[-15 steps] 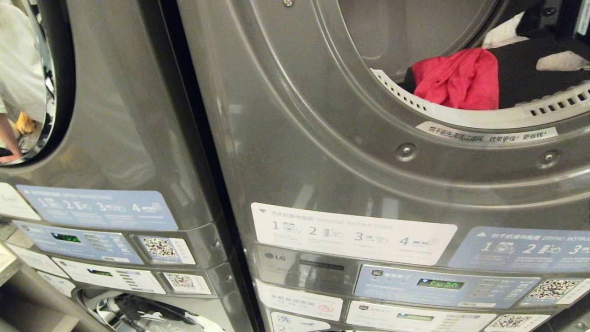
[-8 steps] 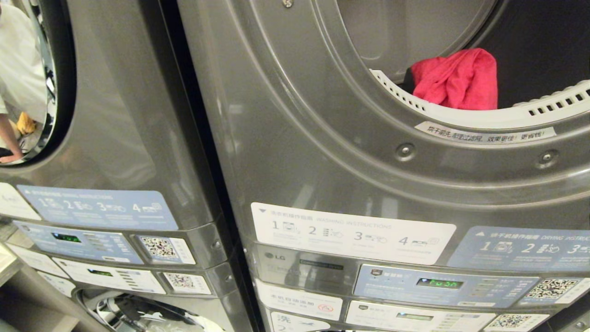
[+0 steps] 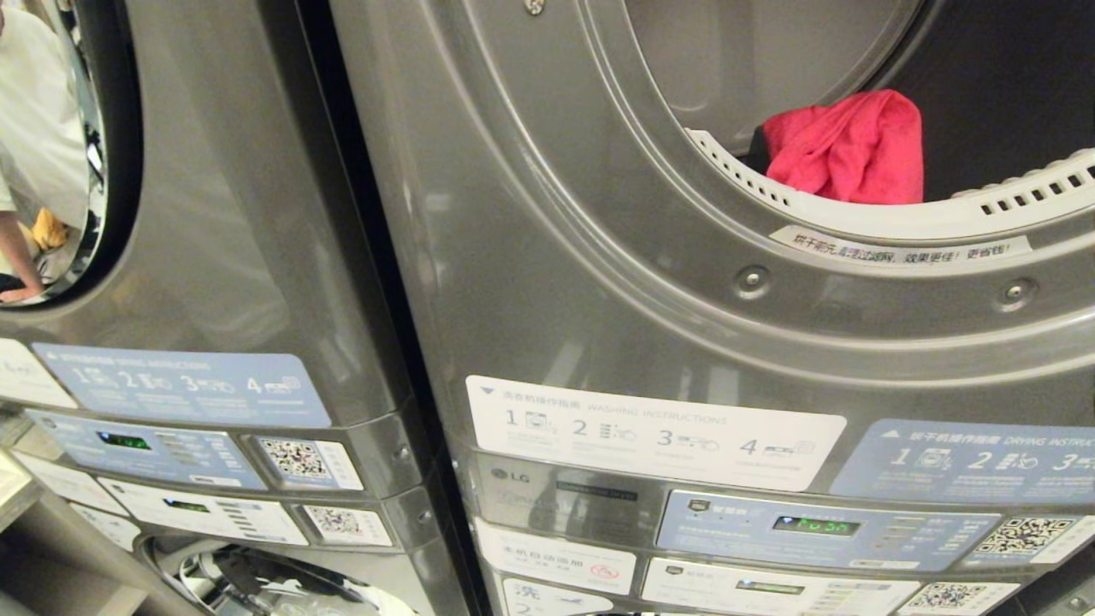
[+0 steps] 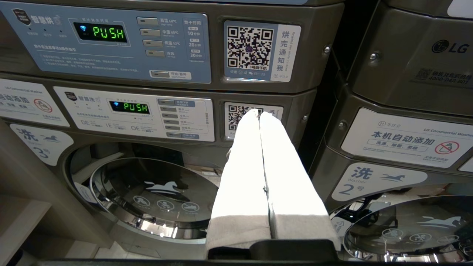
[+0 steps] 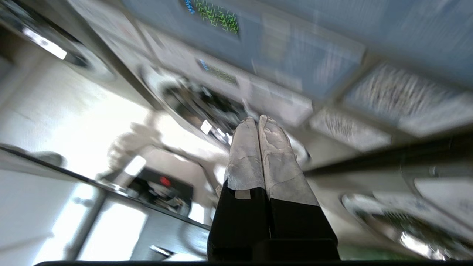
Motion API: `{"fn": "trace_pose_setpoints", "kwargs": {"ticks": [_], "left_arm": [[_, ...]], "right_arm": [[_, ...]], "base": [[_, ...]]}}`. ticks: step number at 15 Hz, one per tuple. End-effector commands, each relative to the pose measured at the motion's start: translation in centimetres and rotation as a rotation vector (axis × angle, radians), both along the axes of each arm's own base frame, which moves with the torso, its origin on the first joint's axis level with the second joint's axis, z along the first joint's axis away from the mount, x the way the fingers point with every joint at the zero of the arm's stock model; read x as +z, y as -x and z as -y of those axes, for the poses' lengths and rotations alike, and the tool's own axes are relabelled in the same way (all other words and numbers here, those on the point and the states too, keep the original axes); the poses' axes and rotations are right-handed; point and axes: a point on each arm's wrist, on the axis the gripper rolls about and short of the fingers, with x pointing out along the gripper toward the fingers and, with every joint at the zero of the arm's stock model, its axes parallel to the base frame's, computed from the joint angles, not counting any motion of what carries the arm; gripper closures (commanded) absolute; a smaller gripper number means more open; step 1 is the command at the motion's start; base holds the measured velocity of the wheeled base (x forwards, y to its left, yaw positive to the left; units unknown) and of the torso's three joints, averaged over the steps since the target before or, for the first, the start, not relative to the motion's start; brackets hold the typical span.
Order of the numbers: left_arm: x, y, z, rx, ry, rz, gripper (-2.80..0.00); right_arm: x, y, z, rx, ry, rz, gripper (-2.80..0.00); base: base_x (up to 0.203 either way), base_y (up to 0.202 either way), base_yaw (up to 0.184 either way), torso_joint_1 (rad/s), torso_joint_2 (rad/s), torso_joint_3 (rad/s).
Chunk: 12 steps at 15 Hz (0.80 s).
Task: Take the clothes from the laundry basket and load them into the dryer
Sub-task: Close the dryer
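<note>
With the red cloth (image 3: 847, 147) lying just inside the dryer (image 3: 684, 282) mouth against its white rim, the right pincer (image 5: 258, 122) and parked left pincer (image 4: 259, 114) both clenched on nothing, that cloth could snag or slide back out if nudged.

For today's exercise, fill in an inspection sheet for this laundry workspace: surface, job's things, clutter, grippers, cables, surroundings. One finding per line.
Surface: grey dryer front, door opening at upper right.
Job's things: red garment lies inside the drum behind the white lint filter; laundry basket not in view.
Clutter: nothing seen.
Grippers: left gripper shut, empty, before the control panels; right gripper shut, empty, outside the drum.
Cables: nothing seen.
Surroundings: neighbouring machine; washer door below; a person reflected in door glass.
</note>
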Motion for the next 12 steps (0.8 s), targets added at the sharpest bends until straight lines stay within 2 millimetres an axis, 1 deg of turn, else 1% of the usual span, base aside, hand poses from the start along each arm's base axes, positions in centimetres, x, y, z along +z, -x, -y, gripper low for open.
{"fn": "trace_pose_setpoints", "kwargs": {"ticks": [1, 2, 3, 4, 5, 6, 8, 10, 12], "left_arm": [[0.0, 0.0, 0.0, 0.0, 0.0, 0.002, 0.0], [0.0, 0.0, 0.0, 0.0, 0.0, 0.002, 0.0], [0.0, 0.0, 0.0, 0.001, 0.0, 0.002, 0.0], [0.0, 0.0, 0.0, 0.0, 0.0, 0.002, 0.0], [0.0, 0.0, 0.0, 0.0, 0.0, 0.002, 0.0], [0.0, 0.0, 0.0, 0.0, -0.001, 0.002, 0.0], [0.0, 0.0, 0.0, 0.0, 0.0, 0.002, 0.0], [0.0, 0.0, 0.0, 0.0, 0.0, 0.002, 0.0], [0.0, 0.0, 0.0, 0.0, 0.0, 0.002, 0.0]], "right_arm": [[-6.3, 0.4, 0.4, -0.059, 0.047, 0.02, 0.0], [-9.0, 0.8, 0.6, -0.079, 0.057, 0.04, 0.0], [-11.0, 1.6, 0.8, -0.086, 0.063, 0.051, 0.0], [-12.3, 2.5, 0.9, -0.095, 0.063, 0.1, 0.0], [-12.7, 3.4, 1.0, -0.109, 0.057, 0.201, 0.0], [-12.6, 4.3, 1.0, -0.128, 0.049, 0.318, 0.0], [-12.2, 5.4, 1.0, -0.177, 0.024, 0.447, 0.0], [-11.7, 5.8, 1.0, -0.259, -0.013, 0.448, 0.0], [-11.7, 5.8, 0.9, -0.238, 0.03, 0.453, 0.0]], "base": [[0.0, 0.0, 0.0, 0.0, 0.0, 0.0], [0.0, 0.0, 0.0, 0.0, 0.0, 0.0], [0.0, 0.0, 0.0, 0.0, 0.0, 0.0], [0.0, 0.0, 0.0, 0.0, 0.0, 0.0], [0.0, 0.0, 0.0, 0.0, 0.0, 0.0], [0.0, 0.0, 0.0, 0.0, 0.0, 0.0], [0.0, 0.0, 0.0, 0.0, 0.0, 0.0], [0.0, 0.0, 0.0, 0.0, 0.0, 0.0], [0.0, 0.0, 0.0, 0.0, 0.0, 0.0]]}}
